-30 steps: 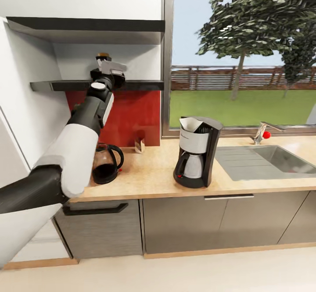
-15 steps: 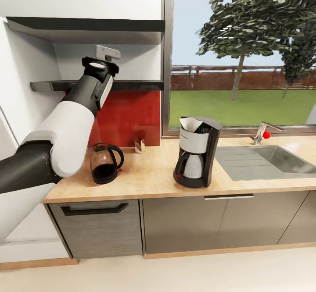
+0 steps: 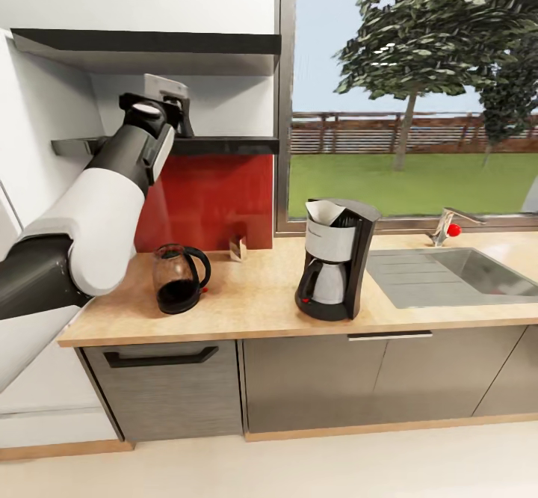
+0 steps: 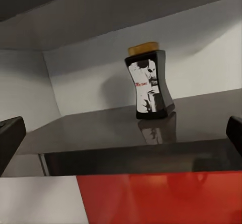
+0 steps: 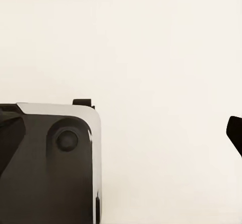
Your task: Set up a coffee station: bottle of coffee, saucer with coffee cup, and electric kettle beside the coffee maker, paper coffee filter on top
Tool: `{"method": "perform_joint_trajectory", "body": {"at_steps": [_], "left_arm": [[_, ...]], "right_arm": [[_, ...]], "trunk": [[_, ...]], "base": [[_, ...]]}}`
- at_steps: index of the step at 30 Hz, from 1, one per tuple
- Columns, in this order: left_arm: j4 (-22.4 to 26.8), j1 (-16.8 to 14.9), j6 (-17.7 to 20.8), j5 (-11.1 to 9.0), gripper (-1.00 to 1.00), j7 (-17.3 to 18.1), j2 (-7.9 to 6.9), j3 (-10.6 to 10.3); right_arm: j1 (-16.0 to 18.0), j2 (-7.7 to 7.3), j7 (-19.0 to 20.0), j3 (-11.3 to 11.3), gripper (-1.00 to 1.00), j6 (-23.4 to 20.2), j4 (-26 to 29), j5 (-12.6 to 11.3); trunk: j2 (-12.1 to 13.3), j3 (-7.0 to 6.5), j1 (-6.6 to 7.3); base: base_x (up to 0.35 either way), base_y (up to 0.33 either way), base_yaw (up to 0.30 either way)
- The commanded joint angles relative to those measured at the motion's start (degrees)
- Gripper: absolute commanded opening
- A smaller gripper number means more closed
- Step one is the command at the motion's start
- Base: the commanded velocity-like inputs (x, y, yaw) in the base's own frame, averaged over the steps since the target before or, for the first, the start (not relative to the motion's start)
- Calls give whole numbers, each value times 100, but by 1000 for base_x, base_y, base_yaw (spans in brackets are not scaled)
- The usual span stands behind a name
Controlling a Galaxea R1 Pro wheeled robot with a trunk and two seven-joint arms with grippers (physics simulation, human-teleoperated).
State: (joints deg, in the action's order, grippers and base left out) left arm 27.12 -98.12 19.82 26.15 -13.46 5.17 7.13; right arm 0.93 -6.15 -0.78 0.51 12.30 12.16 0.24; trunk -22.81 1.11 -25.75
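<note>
Left wrist view shows the bottle of coffee (image 4: pixel 149 81) standing upright on the kitchen shelf (image 4: pixel 126 128), set back from the front edge near the pale wall. The left gripper (image 4: pixel 121 133) is spread wide, one dark fingertip at each side of the picture, empty and short of the jar. The right gripper (image 5: pixel 121 133) also looks open, over pale floor.

The jar is waisted, narrow at the middle, so fingers closing high or low could slip or tip it. The shelf is glossy black and mirrors the jar, and a nudge might slide it toward the wall.

Head view: the paper coffee filter (image 3: pixel 320 211), white with a wavy edge, sits on the black and silver coffee maker (image 3: pixel 334 260) on the wood-grain kitchen countertop (image 3: pixel 254 300), with a rounded dark electric kettle (image 3: pixel 179 278) well apart.
</note>
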Motion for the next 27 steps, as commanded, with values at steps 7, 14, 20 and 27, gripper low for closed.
{"method": "perform_joint_trajectory", "body": {"at_steps": [7, 14, 20, 27], "left_arm": [[20, -5, 62, 20, 100, 2, -16, 84], [24, 11, 34, 12, 100, -4, -57, 95], [37, 51, 23, 6, 100, -5, -53, 88], [39, 56, 62, -20, 100, -7, -102, 116]], "right_arm": [[4, 0, -3, 11, 100, 6, -11, 2], [4, 0, 0, 17, 100, 14, -222, 2], [4, 7, 2, 18, 100, 10, -277, 2], [4, 9, -1, 20, 100, 8, -283, 2]], "trunk": [[-11, 12, -3], [-11, 12, -3], [-11, 12, -3], [-11, 12, -3]], "base": [[124, -27, 0], [282, -13, 0], [56, -1, 0], [175, 38, 0]]}}
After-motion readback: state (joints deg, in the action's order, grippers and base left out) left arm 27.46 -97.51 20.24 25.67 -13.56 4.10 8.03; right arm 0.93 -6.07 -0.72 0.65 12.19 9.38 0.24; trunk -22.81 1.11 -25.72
